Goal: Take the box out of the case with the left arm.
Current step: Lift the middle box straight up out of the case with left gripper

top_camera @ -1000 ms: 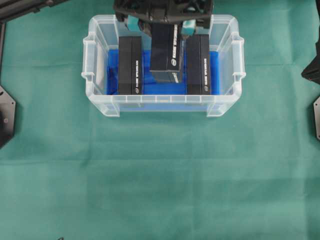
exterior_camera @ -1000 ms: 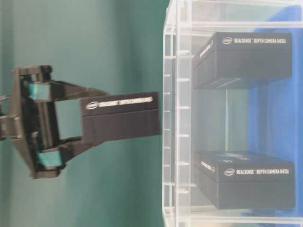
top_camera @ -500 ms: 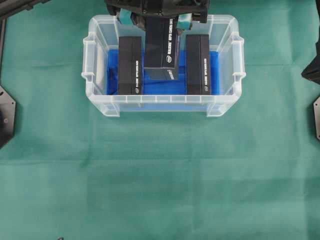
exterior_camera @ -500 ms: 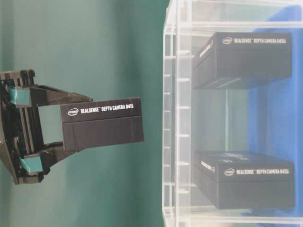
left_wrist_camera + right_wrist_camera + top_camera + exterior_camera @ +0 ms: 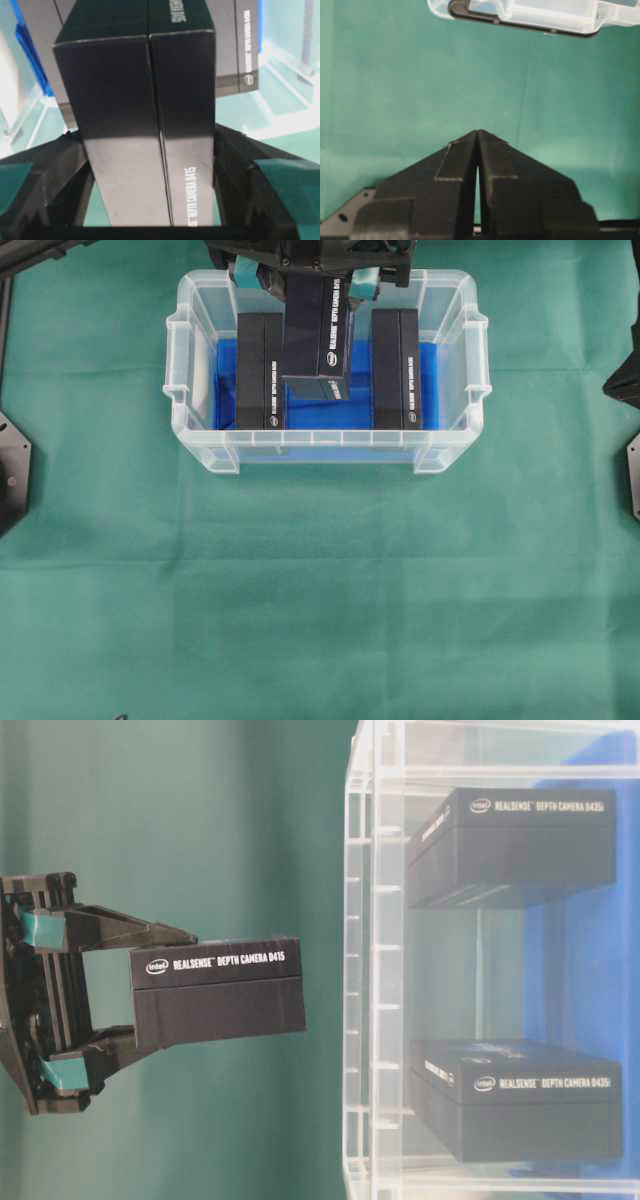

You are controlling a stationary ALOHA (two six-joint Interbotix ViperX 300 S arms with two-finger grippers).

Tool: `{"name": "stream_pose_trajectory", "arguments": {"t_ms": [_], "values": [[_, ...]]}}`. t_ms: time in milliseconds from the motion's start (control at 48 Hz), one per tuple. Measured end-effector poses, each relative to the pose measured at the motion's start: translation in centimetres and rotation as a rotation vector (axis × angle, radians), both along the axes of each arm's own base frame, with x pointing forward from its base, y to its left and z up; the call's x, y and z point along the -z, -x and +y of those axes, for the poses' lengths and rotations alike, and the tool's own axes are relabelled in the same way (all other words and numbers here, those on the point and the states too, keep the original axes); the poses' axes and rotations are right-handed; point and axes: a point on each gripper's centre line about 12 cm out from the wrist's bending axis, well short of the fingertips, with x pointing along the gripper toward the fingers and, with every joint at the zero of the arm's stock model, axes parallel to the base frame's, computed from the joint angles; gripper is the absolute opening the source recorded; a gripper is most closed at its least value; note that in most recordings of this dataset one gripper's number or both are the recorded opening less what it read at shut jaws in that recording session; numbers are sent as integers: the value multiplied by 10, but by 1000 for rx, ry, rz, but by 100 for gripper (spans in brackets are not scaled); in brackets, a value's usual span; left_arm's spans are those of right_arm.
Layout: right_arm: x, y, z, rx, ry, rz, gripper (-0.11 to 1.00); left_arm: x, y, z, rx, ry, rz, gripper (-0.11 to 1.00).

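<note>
My left gripper (image 5: pixel 140 1002) is clamped on the box (image 5: pixel 218 992), both fingers bearing on its sides. My right gripper (image 5: pixel 478 137) is closed, fingertips meeting.

Left arm (image 5: pixel 310 252) cut off by top edge, overhead view

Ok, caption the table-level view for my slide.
Left gripper holds a black rectangular cardboard box clear of the translucent plastic case, two boxes inside.

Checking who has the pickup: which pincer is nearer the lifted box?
Left: the left pincer grips the lifted box. The right pincer sits shut, away over green cloth.
</note>
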Motion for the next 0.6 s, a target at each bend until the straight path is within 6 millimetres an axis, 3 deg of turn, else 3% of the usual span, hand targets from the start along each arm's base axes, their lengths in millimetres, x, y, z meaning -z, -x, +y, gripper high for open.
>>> {"name": "stream_pose_trajectory", "arguments": {"t_ms": [604], "values": [[2, 3, 0, 3, -1, 26, 0, 0, 0, 0, 0, 0, 1, 55]]}}
